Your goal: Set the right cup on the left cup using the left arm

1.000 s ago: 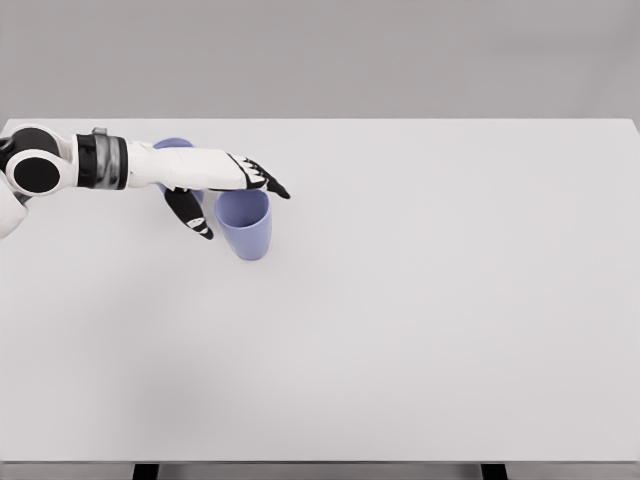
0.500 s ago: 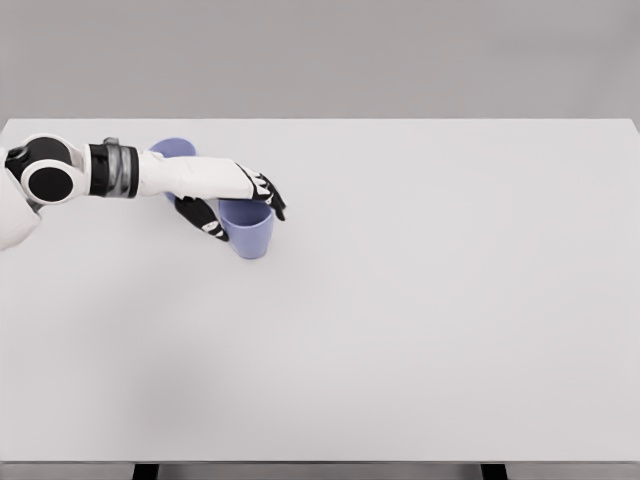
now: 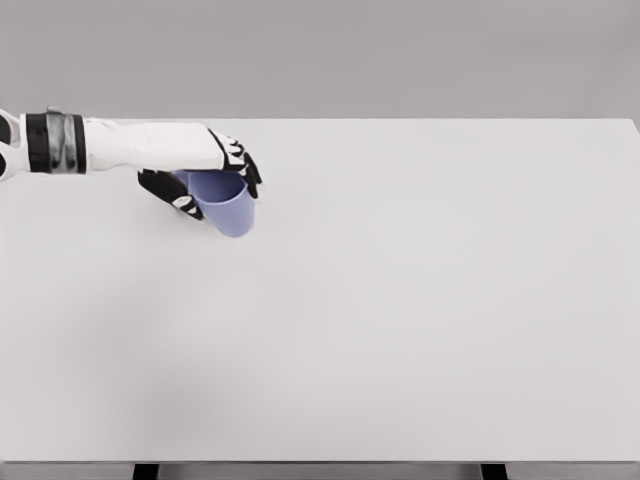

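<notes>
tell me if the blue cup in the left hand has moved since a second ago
Yes. The blue cup, grasped by the left hand, has shifted left and up in the view, toward the table's far edge.

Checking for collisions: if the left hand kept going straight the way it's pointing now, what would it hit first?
Nothing, seemingly: the left hand, shut on the purple cup, points rightward across the white table, where the way looks free, though height is unclear.

No legible text, seemingly.
</notes>
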